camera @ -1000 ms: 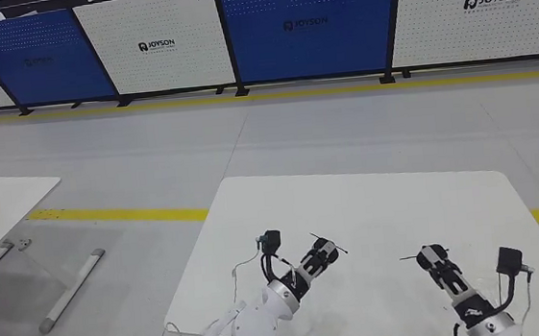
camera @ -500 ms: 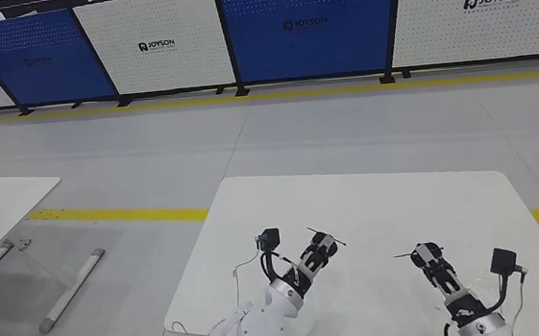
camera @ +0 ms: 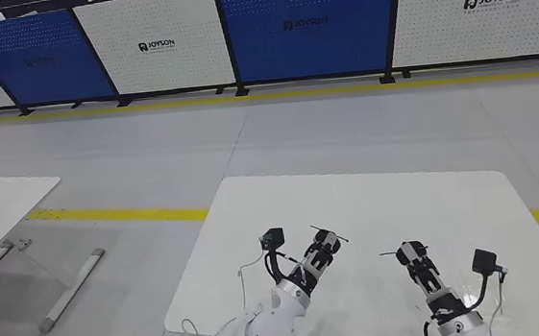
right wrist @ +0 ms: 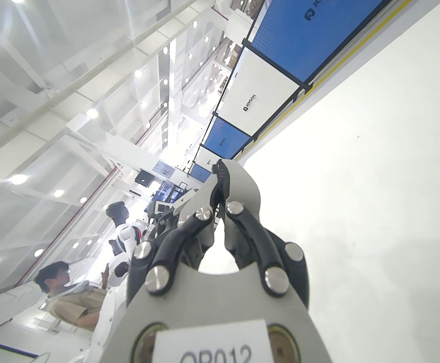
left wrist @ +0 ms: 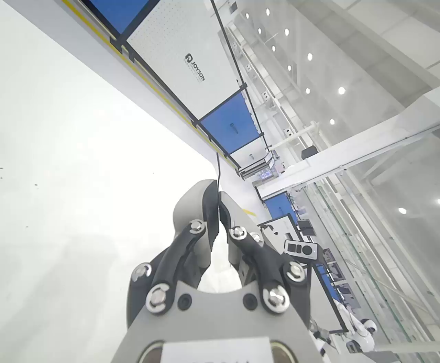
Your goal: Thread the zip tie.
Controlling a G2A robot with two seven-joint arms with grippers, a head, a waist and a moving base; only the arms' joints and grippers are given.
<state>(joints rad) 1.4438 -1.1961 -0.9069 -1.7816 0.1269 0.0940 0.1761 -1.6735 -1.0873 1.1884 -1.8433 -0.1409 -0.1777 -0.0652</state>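
Above the near part of the white table (camera: 368, 193), my left gripper (camera: 325, 243) is shut on a thin black zip tie tail (camera: 329, 234). The tail (left wrist: 217, 164) sticks straight out past the shut fingertips of the left gripper (left wrist: 218, 188). A short way to its right, my right gripper (camera: 407, 251) is shut on a black ribbed zip tie end (camera: 389, 252) that points toward the left gripper. That ribbed end (right wrist: 219, 168) pokes out of the right gripper (right wrist: 221, 182). The two tips stay apart. I cannot tell whether both ends belong to one tie.
The table's far half lies bare. Its left edge (camera: 195, 256) drops to grey floor with a yellow line (camera: 119, 215). Another white table (camera: 3, 206) stands at the far left. Blue and white pegboard panels (camera: 310, 25) close off the back.
My right gripper has moved left, toward the left gripper, narrowing the gap between the two tie ends. The left gripper has shifted only slightly.
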